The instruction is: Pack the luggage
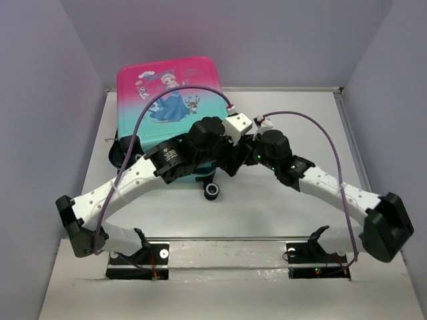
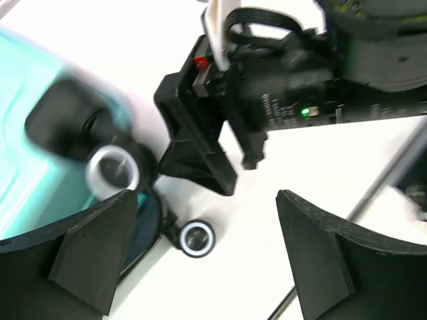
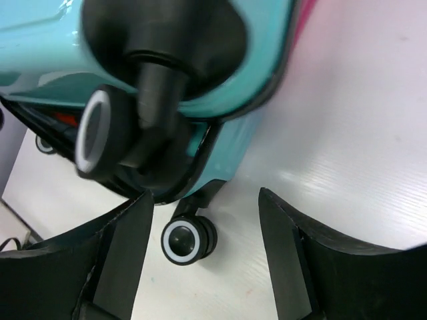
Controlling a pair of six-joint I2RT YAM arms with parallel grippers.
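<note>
The luggage (image 1: pixel 167 87), pink-to-teal with a princess print, lies at the back left of the table. Its print half faces up and looks tilted off the lower half. Both arms meet at its near right corner. My left gripper (image 2: pixel 207 250) is open and empty above a lower wheel (image 2: pixel 195 238), with the teal shell (image 2: pixel 27 133) to its left. My right gripper (image 3: pixel 203 250) is open and empty. A lower wheel (image 3: pixel 183 241) lies between its fingers, under the teal shell (image 3: pixel 200 27) and an upper wheel (image 3: pixel 100 133). A dark gap shows between the two halves.
The white table (image 1: pixel 280 207) is enclosed by grey walls on three sides. One suitcase wheel (image 1: pixel 212 191) sticks out toward the near side. Purple cables (image 1: pixel 327 140) loop above both arms. The right arm's gripper body (image 2: pixel 200 153) sits close in front of the left wrist camera.
</note>
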